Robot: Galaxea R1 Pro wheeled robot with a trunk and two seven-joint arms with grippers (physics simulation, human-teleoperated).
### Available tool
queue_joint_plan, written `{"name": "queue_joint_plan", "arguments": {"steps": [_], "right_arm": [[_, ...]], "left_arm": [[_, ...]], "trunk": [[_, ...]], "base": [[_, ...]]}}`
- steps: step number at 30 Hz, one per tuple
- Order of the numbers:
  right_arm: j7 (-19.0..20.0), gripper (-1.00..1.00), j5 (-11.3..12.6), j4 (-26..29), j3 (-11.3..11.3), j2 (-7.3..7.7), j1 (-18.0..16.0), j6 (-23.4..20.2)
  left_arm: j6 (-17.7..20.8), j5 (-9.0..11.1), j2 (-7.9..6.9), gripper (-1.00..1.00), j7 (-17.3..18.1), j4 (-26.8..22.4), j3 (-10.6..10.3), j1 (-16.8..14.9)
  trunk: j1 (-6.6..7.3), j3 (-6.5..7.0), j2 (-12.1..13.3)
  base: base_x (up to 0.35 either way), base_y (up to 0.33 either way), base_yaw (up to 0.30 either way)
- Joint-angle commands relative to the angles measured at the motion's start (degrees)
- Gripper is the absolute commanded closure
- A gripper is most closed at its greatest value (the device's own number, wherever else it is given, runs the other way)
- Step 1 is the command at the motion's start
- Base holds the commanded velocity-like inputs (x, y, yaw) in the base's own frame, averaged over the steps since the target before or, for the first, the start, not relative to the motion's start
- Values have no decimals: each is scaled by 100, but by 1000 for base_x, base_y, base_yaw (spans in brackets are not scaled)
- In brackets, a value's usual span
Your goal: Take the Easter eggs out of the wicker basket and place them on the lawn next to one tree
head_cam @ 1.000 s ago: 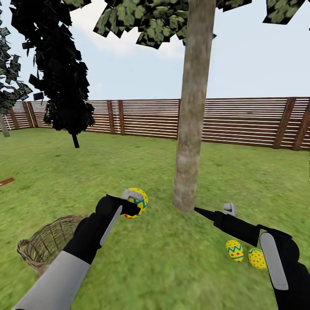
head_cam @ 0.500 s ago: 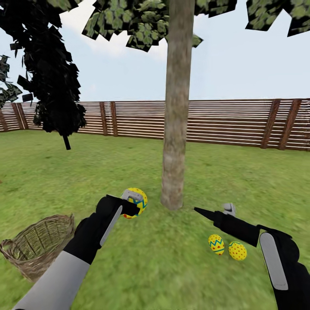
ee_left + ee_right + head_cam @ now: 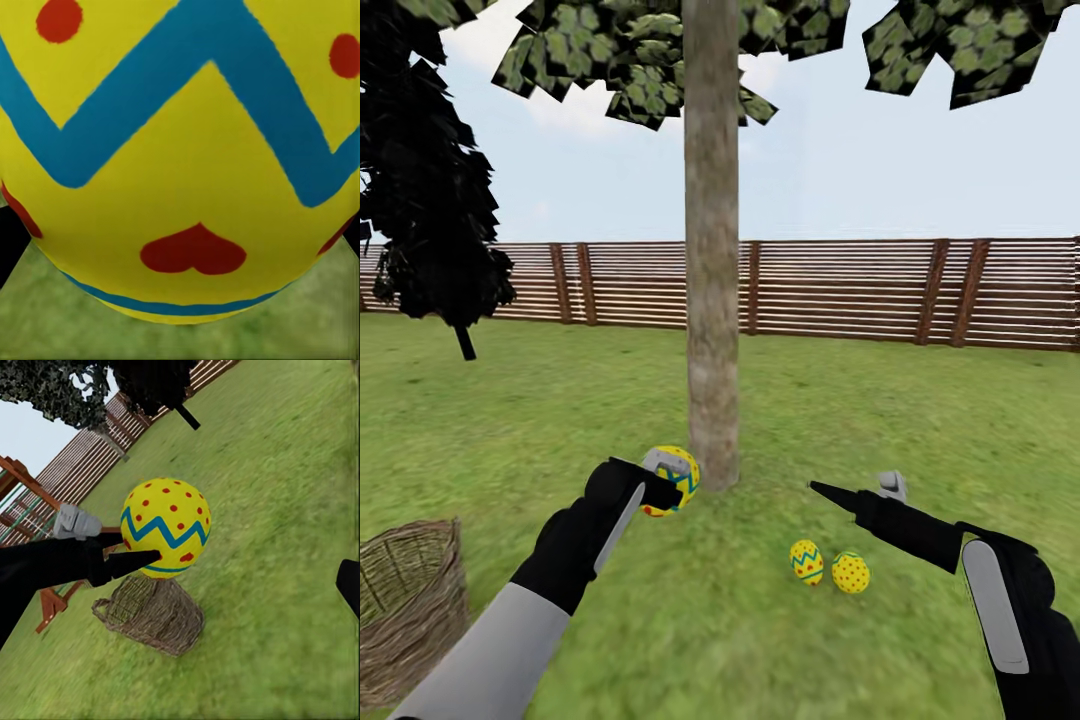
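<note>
The lawn carries two Easter eggs, side by side at 4 o'clock from the tree. The wicker basket stands at its 8 o'clock.

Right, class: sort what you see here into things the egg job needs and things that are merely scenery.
Job:
egg in left gripper
two eggs on lawn
wicker basket
pale-trunked tree
lawn

Scenery:
slat fence
dark columnar tree
</note>
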State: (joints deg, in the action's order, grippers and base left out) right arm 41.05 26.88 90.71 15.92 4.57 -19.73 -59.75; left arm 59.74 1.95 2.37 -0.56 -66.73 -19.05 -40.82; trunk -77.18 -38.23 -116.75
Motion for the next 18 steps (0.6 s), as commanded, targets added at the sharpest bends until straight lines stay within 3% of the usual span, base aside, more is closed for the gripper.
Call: {"name": "queue_joint_plan", "arguments": {"steps": [1,11,18], "right_arm": [[38,-100,-25,-1,8,-3,-5,-25],[35,-100,-26,-1,2,-31,-11,-25],[27,-100,-32,-1,1,-29,-21,-25]], "left_arm": [[26,10,2,100,-12,17,-2,-5],[26,15,9,100,-140,43,-2,-5],[26,16,9,100,-138,44,-2,-5]], "trunk": [[-1,-1,-3],[-1,5,-3],[-1,-36,-3]], "base": [[184,-267,-132],[233,-233,-23],[258,-206,98]]}}
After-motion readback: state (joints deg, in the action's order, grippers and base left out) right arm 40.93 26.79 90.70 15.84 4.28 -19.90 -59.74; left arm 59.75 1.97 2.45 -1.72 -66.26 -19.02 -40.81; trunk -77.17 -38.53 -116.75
